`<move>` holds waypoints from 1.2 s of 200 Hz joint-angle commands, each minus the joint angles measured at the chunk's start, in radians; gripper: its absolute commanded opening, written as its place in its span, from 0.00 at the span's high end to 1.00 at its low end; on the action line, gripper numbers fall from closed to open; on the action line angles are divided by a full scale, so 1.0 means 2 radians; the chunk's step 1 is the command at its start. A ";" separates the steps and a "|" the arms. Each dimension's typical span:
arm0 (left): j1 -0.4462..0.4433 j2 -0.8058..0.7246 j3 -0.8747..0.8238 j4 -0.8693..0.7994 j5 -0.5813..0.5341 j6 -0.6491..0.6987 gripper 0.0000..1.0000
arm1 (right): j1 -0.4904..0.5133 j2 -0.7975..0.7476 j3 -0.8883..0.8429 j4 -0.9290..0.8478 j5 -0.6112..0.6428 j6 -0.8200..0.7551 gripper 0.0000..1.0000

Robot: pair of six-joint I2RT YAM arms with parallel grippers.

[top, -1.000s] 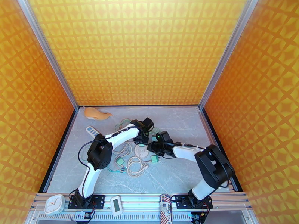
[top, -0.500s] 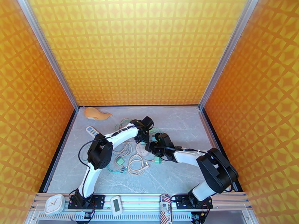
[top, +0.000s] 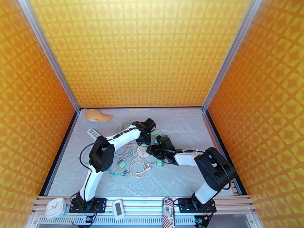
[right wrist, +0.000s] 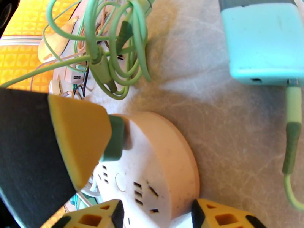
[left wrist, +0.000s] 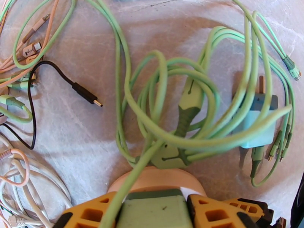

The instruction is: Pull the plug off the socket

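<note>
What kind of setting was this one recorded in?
Most likely a purpose-built robot test cell, not a home: orange patterned wall panels on aluminium posts box in a marble-look table, strewn with charging cables around a round socket with a green plug in it.

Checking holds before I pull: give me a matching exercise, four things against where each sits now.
Things:
1 green plug
2 round socket
3 light blue charger
4 black cable tip

Places:
A free on bare table
B between the left gripper's fingers
C crossed by green cable loops
D between the right gripper's fingers

Pairs: 1-B, 2-D, 3-C, 4-A
</note>
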 commanded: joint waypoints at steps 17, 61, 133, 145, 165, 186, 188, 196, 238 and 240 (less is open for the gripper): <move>-0.012 -0.010 -0.003 0.042 0.057 -0.012 1.00 | 0.011 0.028 0.003 0.077 -0.056 0.020 0.48; -0.013 -0.010 -0.017 0.056 0.060 -0.012 1.00 | 0.011 0.046 0.000 0.148 -0.072 0.057 0.51; -0.015 -0.012 -0.014 0.052 0.066 -0.013 1.00 | 0.011 0.100 0.029 0.023 -0.029 0.058 0.71; -0.015 -0.012 -0.012 0.050 0.066 -0.012 1.00 | 0.011 0.109 0.035 -0.016 -0.025 0.054 0.73; -0.015 -0.011 -0.005 0.046 0.066 -0.011 1.00 | 0.011 0.115 0.038 -0.059 -0.019 0.048 0.75; -0.016 -0.007 0.008 0.035 0.062 -0.003 1.00 | 0.011 0.122 0.053 -0.123 0.000 0.043 0.76; -0.016 -0.007 0.009 0.034 0.062 -0.003 1.00 | 0.011 0.122 0.053 -0.128 0.000 0.043 0.76; -0.015 -0.005 0.015 0.028 0.057 0.002 1.00 | 0.011 0.128 0.058 -0.145 0.003 0.045 0.76; -0.019 -0.008 0.036 0.004 0.008 0.037 1.00 | 0.012 0.147 0.082 -0.203 0.011 0.035 0.77; -0.020 -0.009 0.036 0.004 0.005 0.041 1.00 | 0.012 0.148 0.083 -0.205 0.011 0.034 0.77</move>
